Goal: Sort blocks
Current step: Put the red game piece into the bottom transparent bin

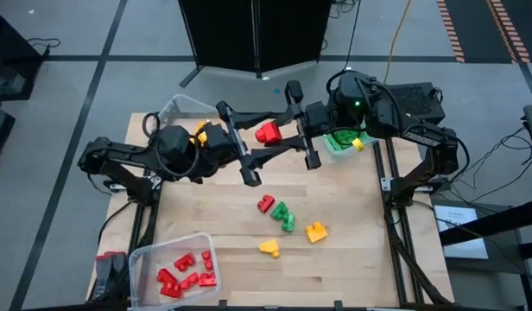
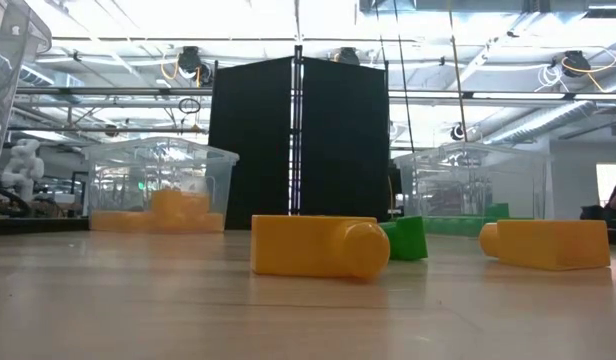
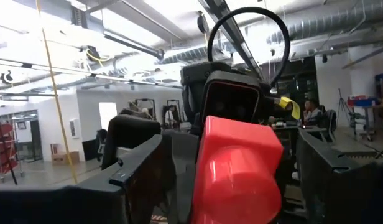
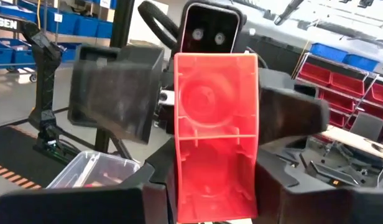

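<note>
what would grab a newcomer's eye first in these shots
The red brick held in mid-air between the two grippers above the table's far middle, gripped by the right gripper while the left gripper stands open around it. Next, the loose bricks scattered mid-table and the red-filled bin at the near left corner.

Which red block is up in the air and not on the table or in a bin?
The red block between the two grippers, above the table's far edge. The right gripper holds it; the other red blocks lie on the table or in the near-left bin.

Red block held aloft between both arms — yellow, green, red blocks loose on table
</note>
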Available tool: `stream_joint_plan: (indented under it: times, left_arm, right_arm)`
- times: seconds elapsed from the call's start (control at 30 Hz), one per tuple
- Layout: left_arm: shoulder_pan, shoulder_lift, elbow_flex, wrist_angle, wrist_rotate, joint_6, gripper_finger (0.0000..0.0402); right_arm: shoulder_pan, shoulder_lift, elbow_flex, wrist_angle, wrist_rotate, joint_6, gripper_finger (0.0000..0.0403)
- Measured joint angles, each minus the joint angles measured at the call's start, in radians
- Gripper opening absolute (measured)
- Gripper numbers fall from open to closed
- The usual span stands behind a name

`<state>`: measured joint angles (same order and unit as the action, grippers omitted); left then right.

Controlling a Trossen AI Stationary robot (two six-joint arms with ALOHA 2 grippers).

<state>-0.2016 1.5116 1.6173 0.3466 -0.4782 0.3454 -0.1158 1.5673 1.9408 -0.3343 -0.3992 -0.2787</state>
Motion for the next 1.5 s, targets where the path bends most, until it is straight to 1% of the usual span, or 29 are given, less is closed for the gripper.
stream_joint_plan:
  times: [0.43,0.5,0.57,0.63,0.83,0.93,1.0,1.2,1.23,1.27,1.37,1.43,1.5]
  left_arm:
    - [-0.001,0.0,0.0,0.014,0.0,0.001,0.025]
    - [-0.002,0.0,0.0,0.014,0.0,0.001,0.0244]
    - [-0.002,0.0,0.0,0.014,-0.001,0.001,0.0227]
    - [-0.003,0.0,0.0,0.015,-0.001,0.001,0.02]
    - [-0.003,0.0,0.0,0.013,-0.005,0.004,0.0095]
    - [-0.003,-0.001,0.0,0.01,-0.017,0.025,0.0053]
    - [-0.002,-0.002,0.0,0.011,-0.03,0.04,0.0042]
    - [-0.01,-0.002,0.0,0.002,-0.094,0.035,0.0042]
    - [-0.014,-0.002,0.0,0.001,-0.1,0.037,0.0042]
    - [-0.018,-0.003,0.0,-0.003,-0.106,0.039,0.0042]
    - [-0.046,-0.008,-0.001,-0.003,-0.145,0.055,0.0039]
    - [-0.072,-0.034,-0.001,-0.055,-0.194,0.056,0.0039]
    - [-0.094,-0.058,0.001,-0.119,-0.244,0.052,0.0039]
  right_arm:
    - [0.0,0.003,0.0,0.01,0.0,0.002,0.0114]
    - [0.0,0.004,0.0,0.008,0.0,0.001,0.0114]
    - [0.0,0.004,0.0,0.008,0.0,0.002,0.0114]
    - [0.0,0.003,0.0,0.008,0.0,0.002,0.0114]
    - [-0.002,0.003,0.0,-0.003,0.003,0.0,0.0114]
    - [-0.002,0.003,0.0,-0.009,0.011,0.0,0.0114]
    - [-0.003,0.002,0.0,-0.011,0.019,-0.001,0.0114]
    - [-0.003,0.002,0.0,-0.031,0.019,0.009,0.0114]
    - [-0.004,0.002,0.0,-0.039,0.019,0.009,0.0121]
    - [-0.003,0.002,0.001,-0.053,0.017,0.008,0.0138]
    - [-0.002,0.001,0.001,-0.143,-0.001,0.001,0.0213]
    - [-0.002,0.001,0.001,-0.217,-0.001,-0.004,0.0255]
    - [-0.003,0.0,0.001,-0.289,0.0,-0.012,0.0284]
